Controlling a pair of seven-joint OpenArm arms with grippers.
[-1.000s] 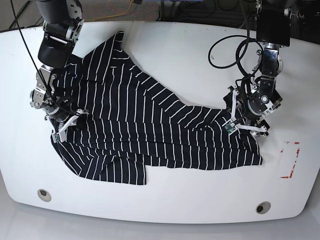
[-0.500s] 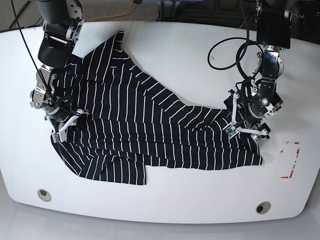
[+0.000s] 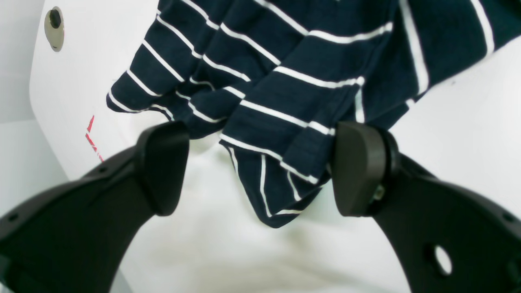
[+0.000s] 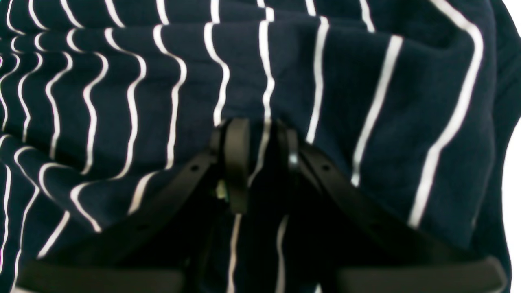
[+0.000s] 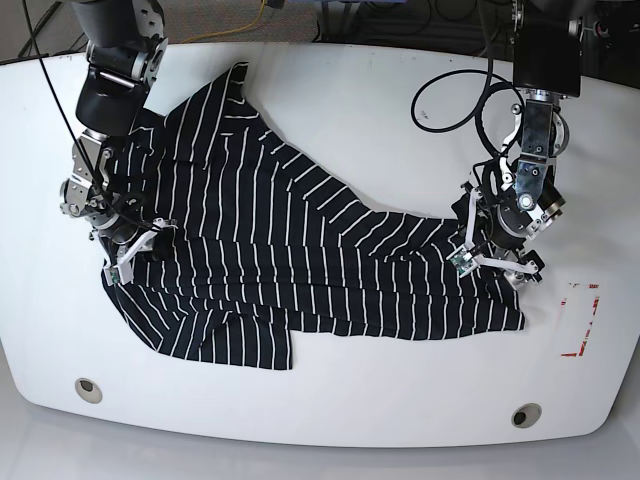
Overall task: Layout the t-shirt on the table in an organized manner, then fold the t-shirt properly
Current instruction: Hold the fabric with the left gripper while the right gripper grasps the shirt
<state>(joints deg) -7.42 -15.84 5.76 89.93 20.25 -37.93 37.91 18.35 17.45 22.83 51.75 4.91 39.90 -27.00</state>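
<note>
Two claws work on one t-shirt (image 5: 300, 260), which lies spread across the middle of the table (image 5: 360, 110), its long axis running from the far corner on the right arm's side down toward the near edge on the left arm's side. The left claw (image 3: 260, 171) stands with its fingers wide apart, and a loose corner of the cloth lies on the table below them, not touched. This corner is the nearest thing to that arm, so the coming move turns on it: I judge the claw must close there and pull outward. Bare table is open beyond it, toward the red mark (image 5: 582, 320) near the side edge. The right claw (image 4: 260, 162) is nearly closed and hovers over the cloth at the opposite side edge, where little free table remains.
</note>
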